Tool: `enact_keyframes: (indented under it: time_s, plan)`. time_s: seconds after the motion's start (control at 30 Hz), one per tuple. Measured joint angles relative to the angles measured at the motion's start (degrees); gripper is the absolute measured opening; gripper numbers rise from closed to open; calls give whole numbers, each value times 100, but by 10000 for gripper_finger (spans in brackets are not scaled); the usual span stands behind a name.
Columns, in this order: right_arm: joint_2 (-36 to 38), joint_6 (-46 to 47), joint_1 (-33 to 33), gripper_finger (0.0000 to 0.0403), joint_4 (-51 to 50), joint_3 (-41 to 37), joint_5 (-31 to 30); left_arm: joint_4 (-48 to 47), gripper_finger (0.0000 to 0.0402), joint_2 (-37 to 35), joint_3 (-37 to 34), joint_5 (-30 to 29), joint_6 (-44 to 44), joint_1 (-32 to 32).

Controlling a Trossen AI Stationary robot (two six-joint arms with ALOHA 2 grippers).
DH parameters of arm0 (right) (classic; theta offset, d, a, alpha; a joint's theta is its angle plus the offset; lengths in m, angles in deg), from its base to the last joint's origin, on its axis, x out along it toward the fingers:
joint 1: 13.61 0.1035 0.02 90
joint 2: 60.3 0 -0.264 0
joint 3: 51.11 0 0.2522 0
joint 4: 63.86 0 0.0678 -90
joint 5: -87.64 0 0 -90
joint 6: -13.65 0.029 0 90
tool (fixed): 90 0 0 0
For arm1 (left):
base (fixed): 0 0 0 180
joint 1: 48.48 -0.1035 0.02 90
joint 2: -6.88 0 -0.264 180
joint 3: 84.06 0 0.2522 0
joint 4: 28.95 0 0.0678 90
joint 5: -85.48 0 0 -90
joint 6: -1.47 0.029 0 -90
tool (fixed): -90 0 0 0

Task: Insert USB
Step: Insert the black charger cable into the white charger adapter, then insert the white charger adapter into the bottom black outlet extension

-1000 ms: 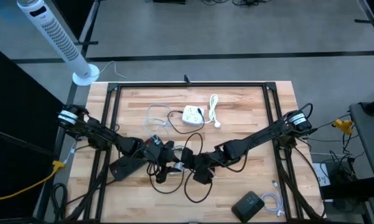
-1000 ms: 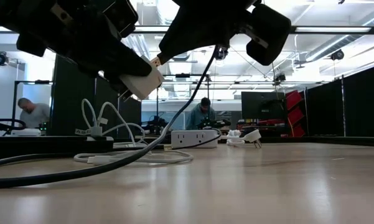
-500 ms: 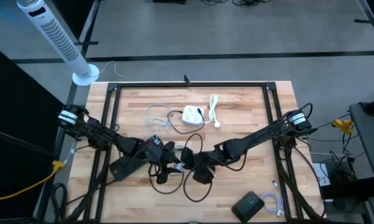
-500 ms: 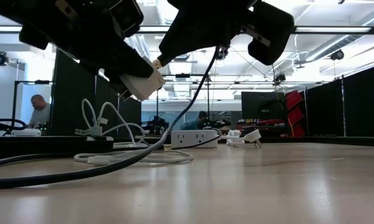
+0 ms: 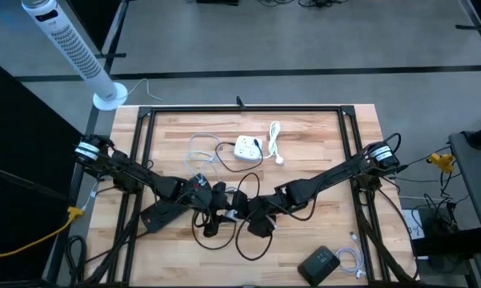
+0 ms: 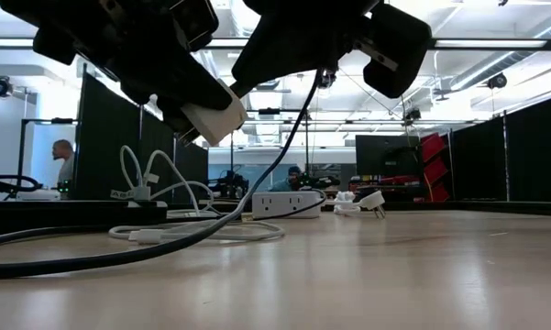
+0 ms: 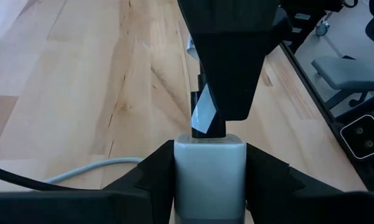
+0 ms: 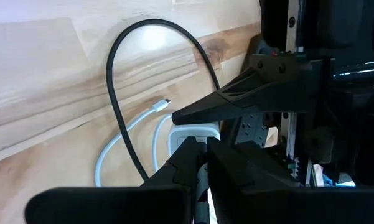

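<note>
Above the middle of the desk [image 5: 320, 136], the left gripper [image 7: 208, 163] is clamped on the white charger block [image 7: 209, 168]. The right gripper [image 8: 203, 163] pinches the black USB plug [image 7: 206, 115] against the block's top face.

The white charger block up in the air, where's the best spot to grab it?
By its two flat sides, as the left gripper already clamps the white charger block. That leaves the port end bare, where the right gripper brings the black USB plug.
</note>
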Motion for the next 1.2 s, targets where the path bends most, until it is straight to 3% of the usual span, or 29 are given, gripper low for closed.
enact_keyframes:
  time_s: [0.27,0.63,0.77,0.87,1.0,1.1,1.2]
  plan:
    - [0,-55,-1,21,36,-1,-101,-400,145,-105,31,-18,-136,13]
    - [41,-30,255,213,112,-11,-932,-927,144,-473,33,179,-163,20]
    - [55,-343,343,261,404,-11,-1059,-1099,145,-734,33,179,-25,17]
    - [55,-429,405,282,521,-4,-1511,-1400,144,-1023,33,173,109,17]
    - [61,244,661,294,-8,387,-2731,-2140,144,-1553,31,-111,96,35]
    - [66,1261,799,292,-1016,965,-2708,-2599,144,-1917,28,-600,53,173]
    - [57,2805,856,285,-2445,1667,-2151,-2987,144,-2158,26,-920,-94,356]
